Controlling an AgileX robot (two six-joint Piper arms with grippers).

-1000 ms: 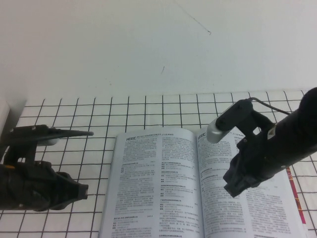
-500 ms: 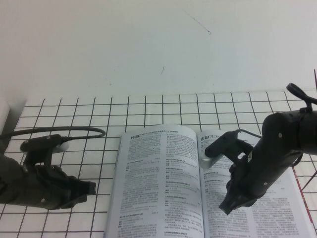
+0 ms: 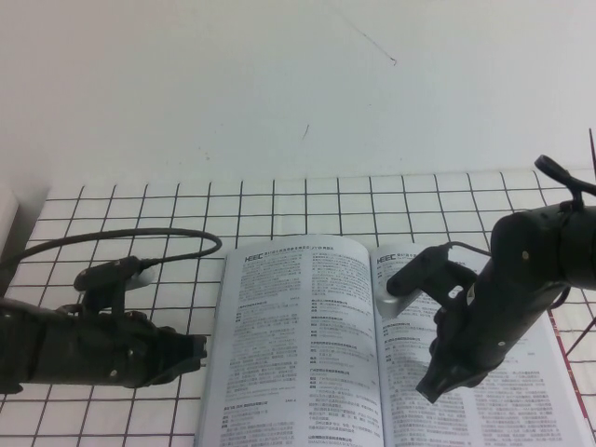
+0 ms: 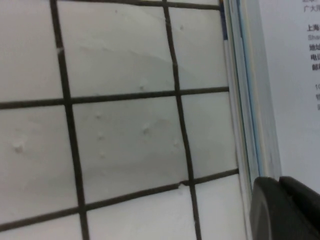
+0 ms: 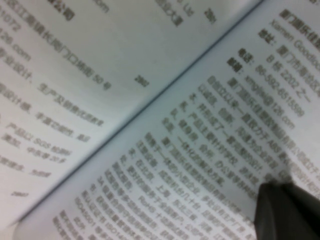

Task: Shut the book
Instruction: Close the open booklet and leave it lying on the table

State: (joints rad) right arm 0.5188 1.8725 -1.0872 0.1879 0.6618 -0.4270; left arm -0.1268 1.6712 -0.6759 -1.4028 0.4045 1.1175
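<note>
An open book (image 3: 307, 335) with printed pages lies flat on the gridded table, its spine running away from me. My left gripper (image 3: 197, 354) is low over the table with its tips at the book's left page edge (image 4: 250, 100); its fingers (image 4: 285, 210) are shut with nothing between them. My right gripper (image 3: 430, 386) points down onto the right page (image 5: 150, 125), just right of the spine. Its dark fingertips (image 5: 287, 210) are shut against the paper. The book's near end runs out of view.
The white table cover with a black grid (image 3: 279, 200) reaches back to a plain white wall. A white object (image 3: 5, 219) stands at the far left edge. The left arm's cable (image 3: 140, 237) loops above the table.
My left gripper has slid right across the table up to the book's left edge. My right arm dropped onto the right page earlier and has hardly moved since.
</note>
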